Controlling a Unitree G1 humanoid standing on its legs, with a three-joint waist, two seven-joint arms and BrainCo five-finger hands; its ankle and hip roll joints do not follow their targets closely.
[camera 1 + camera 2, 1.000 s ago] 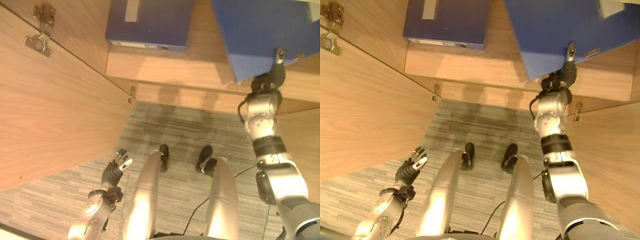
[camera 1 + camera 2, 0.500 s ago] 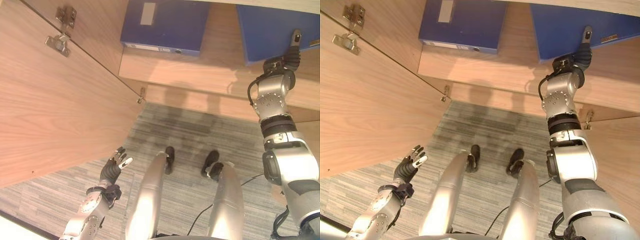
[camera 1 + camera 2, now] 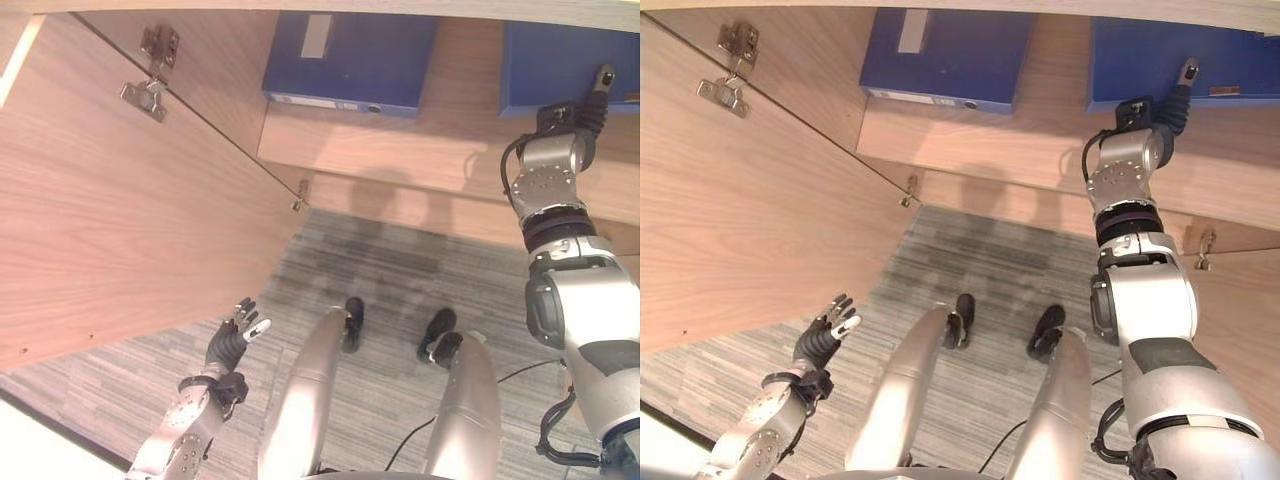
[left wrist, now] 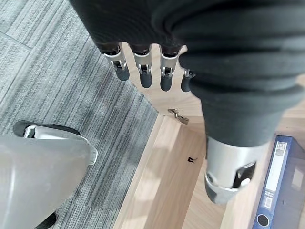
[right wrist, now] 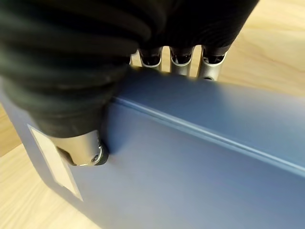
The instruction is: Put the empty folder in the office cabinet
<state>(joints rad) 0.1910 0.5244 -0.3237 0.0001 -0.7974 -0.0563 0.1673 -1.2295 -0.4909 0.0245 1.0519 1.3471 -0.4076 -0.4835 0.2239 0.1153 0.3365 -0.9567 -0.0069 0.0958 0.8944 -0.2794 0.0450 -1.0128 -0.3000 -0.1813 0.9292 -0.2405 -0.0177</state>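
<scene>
The cabinet [image 3: 420, 150] of pale wood takes up most of the scene, its shelf running across the top of the eye views above a strip of grey carpet [image 3: 380, 270]. Its left door [image 3: 110, 210] stands swung open toward the robot, with metal hinges [image 3: 150, 85] on its inner face.

Two blue folders lie on the shelf, well apart. The folder [image 3: 1170, 65] on the right side of the shelf is the one the right hand [image 3: 1165, 105] is on. In the right wrist view the thumb [image 5: 86, 150] presses on the folder's broad blue face near a white label [image 5: 50, 164], while the fingers [image 5: 181, 64] reach over its far edge and curl down behind it, so the hand is clamped round the folder between thumb and fingers. From the head camera the same hand reaches up to the shelf with one dark-tipped finger lying straight along the folder's front.

The second blue folder [image 3: 350, 60] lies flat at the left end of the shelf, white label strip up and a ring hole on its spine facing out; neither hand touches it.

The left hand [image 3: 232, 342] hangs low over the carpet beside the open door, fingers [image 4: 143, 71] straight and slightly spread, holding nothing.
</scene>
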